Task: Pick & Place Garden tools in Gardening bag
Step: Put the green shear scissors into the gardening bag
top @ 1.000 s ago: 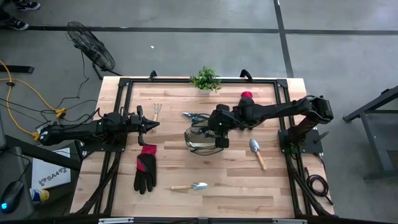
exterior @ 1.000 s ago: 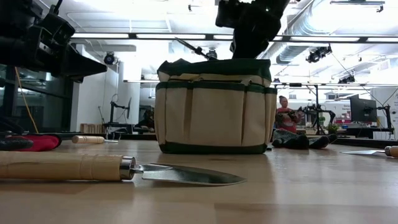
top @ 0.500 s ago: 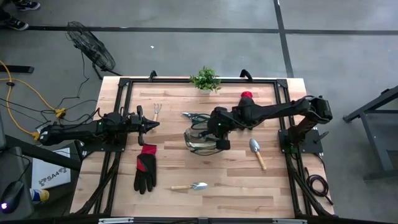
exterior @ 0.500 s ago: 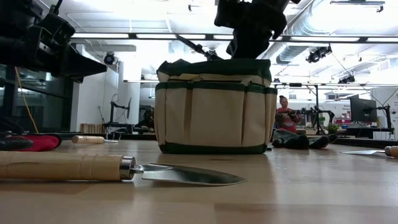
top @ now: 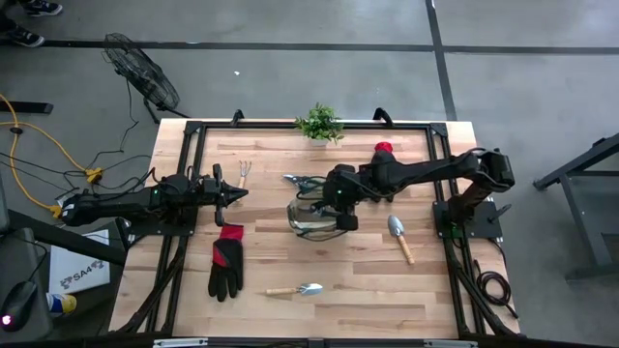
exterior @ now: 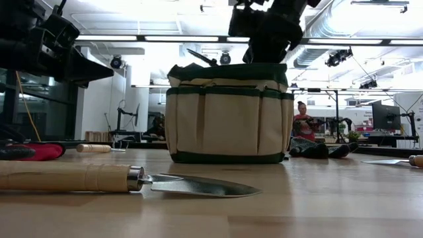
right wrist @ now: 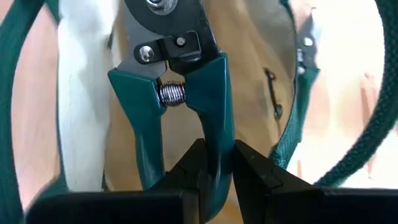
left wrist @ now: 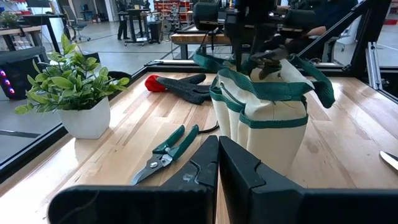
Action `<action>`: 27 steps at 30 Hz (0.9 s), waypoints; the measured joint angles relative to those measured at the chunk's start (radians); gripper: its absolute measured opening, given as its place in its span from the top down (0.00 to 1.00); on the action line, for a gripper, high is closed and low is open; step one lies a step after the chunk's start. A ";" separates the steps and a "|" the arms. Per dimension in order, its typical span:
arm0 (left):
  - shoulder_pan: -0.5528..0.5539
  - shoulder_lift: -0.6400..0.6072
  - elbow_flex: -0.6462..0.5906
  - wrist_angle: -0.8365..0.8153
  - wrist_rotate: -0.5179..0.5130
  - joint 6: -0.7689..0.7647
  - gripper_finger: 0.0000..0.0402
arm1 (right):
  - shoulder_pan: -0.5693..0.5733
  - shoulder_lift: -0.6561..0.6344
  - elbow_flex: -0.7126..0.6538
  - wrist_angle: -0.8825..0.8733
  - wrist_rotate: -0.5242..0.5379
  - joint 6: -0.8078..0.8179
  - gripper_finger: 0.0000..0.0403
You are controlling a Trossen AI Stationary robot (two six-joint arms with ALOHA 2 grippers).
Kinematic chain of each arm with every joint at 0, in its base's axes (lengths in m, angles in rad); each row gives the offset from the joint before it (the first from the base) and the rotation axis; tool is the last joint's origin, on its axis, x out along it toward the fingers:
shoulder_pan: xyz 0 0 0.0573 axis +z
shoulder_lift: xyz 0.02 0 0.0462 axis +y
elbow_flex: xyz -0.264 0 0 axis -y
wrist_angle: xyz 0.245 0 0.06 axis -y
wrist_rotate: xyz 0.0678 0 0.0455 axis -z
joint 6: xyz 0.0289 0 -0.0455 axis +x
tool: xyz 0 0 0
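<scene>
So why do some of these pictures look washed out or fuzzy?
In the low view, bright ceiling lights behind the gardening bag blow out the background, and the near trowel looks soft. In the right wrist view, the pruning shears in the right gripper are sharp, the bag around them blurred.

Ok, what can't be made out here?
High view: the right gripper covers the inside of the round khaki fabric bag with green trim.
Right wrist view: the top edge cuts off the blades of the teal-handled pruning shears it clamps.
Low view: the bag's wall hides the shears' lower end.
High view: the small hand rake has tines too small to count.
Left gripper idles shut at left.
</scene>
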 joint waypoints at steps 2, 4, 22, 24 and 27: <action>0.000 0.000 0.000 0.000 0.000 0.000 0.97 | -0.003 0.001 0.000 -0.002 0.018 0.010 0.89; 0.000 0.000 0.000 0.000 0.000 0.000 0.97 | -0.003 0.002 0.000 -0.003 0.032 0.014 0.89; 0.000 0.000 0.000 0.000 0.000 0.000 0.97 | 0.000 0.002 0.000 -0.044 0.051 -0.109 0.88; 0.000 0.000 0.000 0.000 0.000 0.000 0.97 | -0.004 0.002 0.000 -0.049 0.069 -0.110 0.88; 0.000 0.000 0.000 0.000 0.000 0.000 0.97 | -0.005 0.002 0.000 -0.047 0.070 -0.127 0.88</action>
